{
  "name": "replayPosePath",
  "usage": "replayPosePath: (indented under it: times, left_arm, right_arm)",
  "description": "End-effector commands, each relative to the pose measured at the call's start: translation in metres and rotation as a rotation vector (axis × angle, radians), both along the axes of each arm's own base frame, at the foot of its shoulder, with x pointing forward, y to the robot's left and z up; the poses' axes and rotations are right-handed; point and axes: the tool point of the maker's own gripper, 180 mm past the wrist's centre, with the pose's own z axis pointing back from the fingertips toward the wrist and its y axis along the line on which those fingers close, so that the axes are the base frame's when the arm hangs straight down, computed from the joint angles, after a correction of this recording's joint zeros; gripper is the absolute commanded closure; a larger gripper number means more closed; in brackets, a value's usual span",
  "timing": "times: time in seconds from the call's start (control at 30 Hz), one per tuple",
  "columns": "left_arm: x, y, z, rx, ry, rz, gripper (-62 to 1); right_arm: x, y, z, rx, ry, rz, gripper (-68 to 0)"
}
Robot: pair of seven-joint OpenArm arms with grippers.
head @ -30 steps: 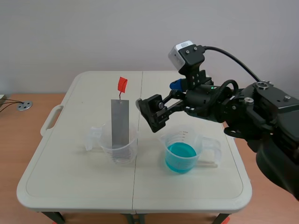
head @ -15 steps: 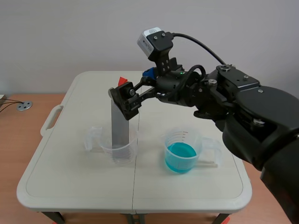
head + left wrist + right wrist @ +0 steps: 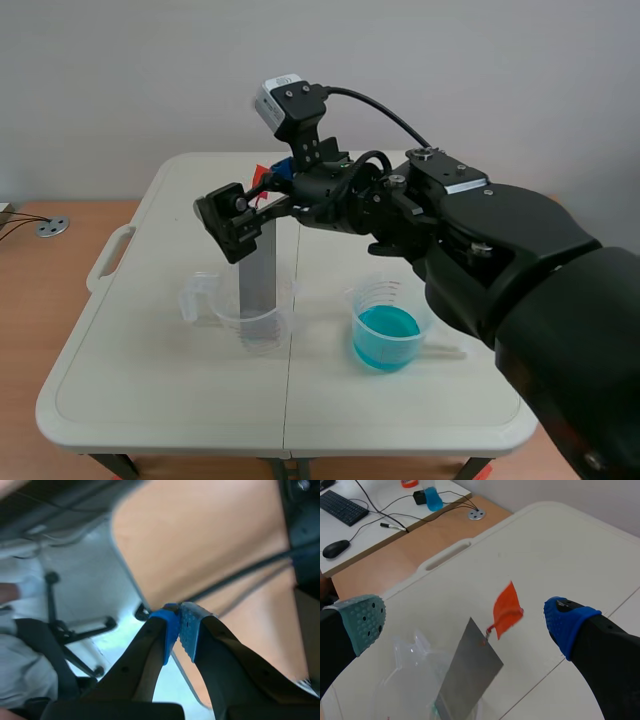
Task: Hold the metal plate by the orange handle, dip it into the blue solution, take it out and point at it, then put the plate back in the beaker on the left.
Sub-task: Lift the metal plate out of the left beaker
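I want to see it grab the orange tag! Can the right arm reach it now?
Probably yes. The right arm has its jaws open, and the orange handle on top of the metal plate shows just ahead, between them. Nothing seems to block the way.

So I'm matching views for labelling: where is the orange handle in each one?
Scene view: orange handle peeks out just behind the right pincer, atop the metal plate.
Left wrist view: not in it.
Right wrist view: the handle sits ahead, inside the open pincer, atop the plate.
Shared landmark: the metal plate in the clear beaker.
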Motion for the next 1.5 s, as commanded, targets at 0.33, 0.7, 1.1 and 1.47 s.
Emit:
replayPosePath:
  times: [0.33,0.7,1.1,1.47]
  left_arm:
    - [-0.002,-0.001,0.002,-0.003,0.004,-0.005,-2.7]
    - [-0.002,-0.001,0.002,-0.005,0.004,-0.004,-2.7]
    - [-0.002,-0.003,0.001,-0.008,0.004,0.001,-2.7]
    - [-0.002,-0.003,0.001,-0.010,0.004,0.002,-2.7]
  right_arm:
    - [0.004,0.012,0.022,0.032,-0.042,0.019,-59.8]
    - [0.003,0.012,0.020,0.022,-0.035,0.022,-38.5]
    - [0.002,0.015,0.022,0.033,-0.045,0.031,-16.5]
    - [-0.025,0.038,0.026,0.071,-0.065,0.164,-1.1]
